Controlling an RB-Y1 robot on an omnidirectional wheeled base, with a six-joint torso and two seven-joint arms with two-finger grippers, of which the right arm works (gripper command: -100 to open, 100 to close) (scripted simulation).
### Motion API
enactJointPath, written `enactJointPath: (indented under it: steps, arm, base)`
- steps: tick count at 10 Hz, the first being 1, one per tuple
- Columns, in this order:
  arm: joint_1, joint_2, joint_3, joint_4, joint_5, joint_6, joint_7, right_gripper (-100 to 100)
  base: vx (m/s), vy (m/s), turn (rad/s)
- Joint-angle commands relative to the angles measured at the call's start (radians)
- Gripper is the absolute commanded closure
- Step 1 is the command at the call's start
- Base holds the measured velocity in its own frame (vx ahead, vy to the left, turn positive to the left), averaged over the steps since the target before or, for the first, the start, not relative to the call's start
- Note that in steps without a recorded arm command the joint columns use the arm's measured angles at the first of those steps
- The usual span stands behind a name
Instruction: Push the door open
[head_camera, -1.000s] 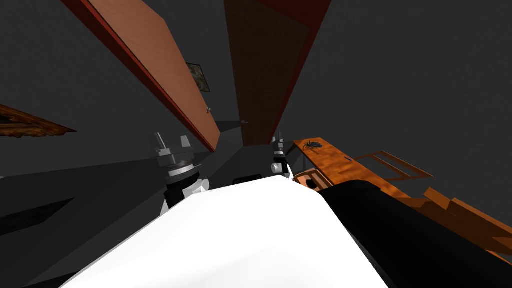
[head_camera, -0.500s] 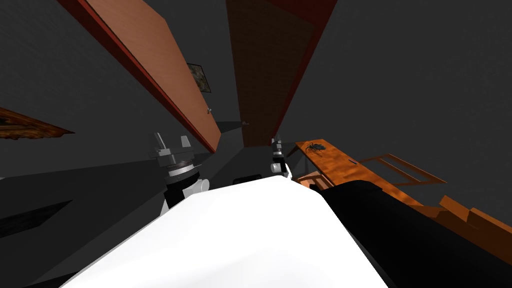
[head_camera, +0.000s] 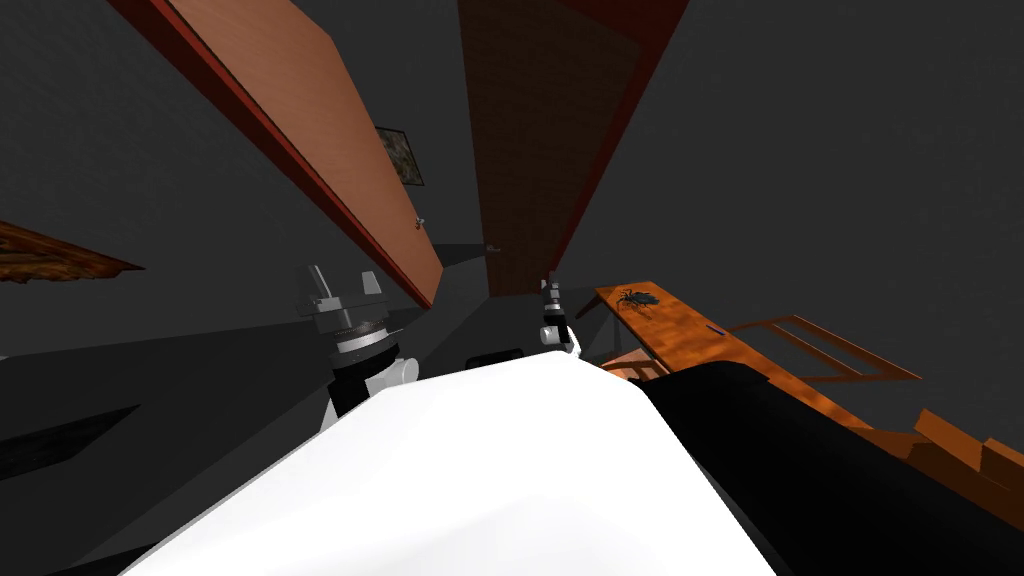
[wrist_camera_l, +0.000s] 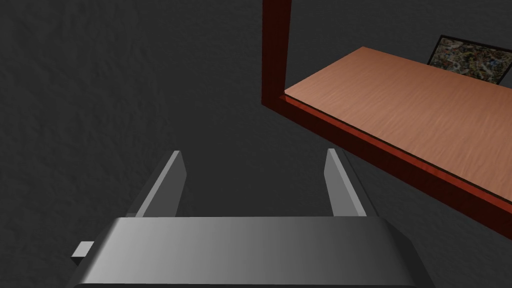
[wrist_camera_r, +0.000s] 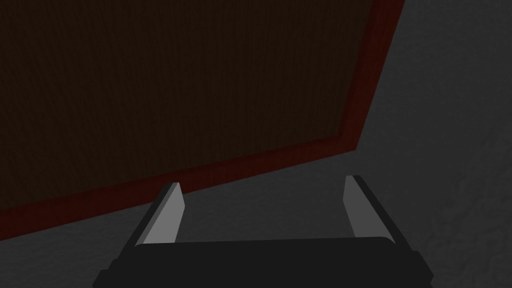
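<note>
two grippers out in front, both wide open and holding nothing: left gripper (head_camera: 343, 279) off to the left by the light brown door (head_camera: 330, 140), right gripper (head_camera: 550, 286) low down near the foot of the dark brown door (head_camera: 530, 150). dark brown door straight ahead in its dark red frame (wrist_camera_r: 250, 162), small handle (head_camera: 491, 247) on its left side. off to the right, an orange table (head_camera: 685, 335) with a black bug (head_camera: 637, 297) on top, and a picture (head_camera: 400, 155) on the wall (head_camera: 445, 130) past the light brown door.
</note>
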Motion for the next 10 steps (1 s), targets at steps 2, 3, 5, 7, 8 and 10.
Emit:
enactJointPath:
  steps: [2,3,5,7,8,10]
  arm:
    - [-0.022,-0.004,-0.005,0.064,0.004,-0.019,0.000,-100]
    - [-0.030,-0.004,-0.006,0.088,0.005,-0.026,0.001,-100]
    - [-0.047,-0.006,-0.009,0.134,0.009,-0.038,0.001,-100]
    - [-0.064,-0.006,-0.012,0.182,0.012,-0.051,0.002,-100]
    - [-0.072,-0.006,-0.013,0.206,0.014,-0.057,0.003,-100]
    - [-0.089,-0.005,-0.016,0.254,0.017,-0.070,0.004,-100]
  base:
    - [0.088,0.026,0.020]
    - [0.105,0.019,0.017]
    - [0.110,0.022,0.021]
    - [0.100,0.032,0.019]
    - [0.102,0.019,0.021]
    - [0.098,0.023,0.019]
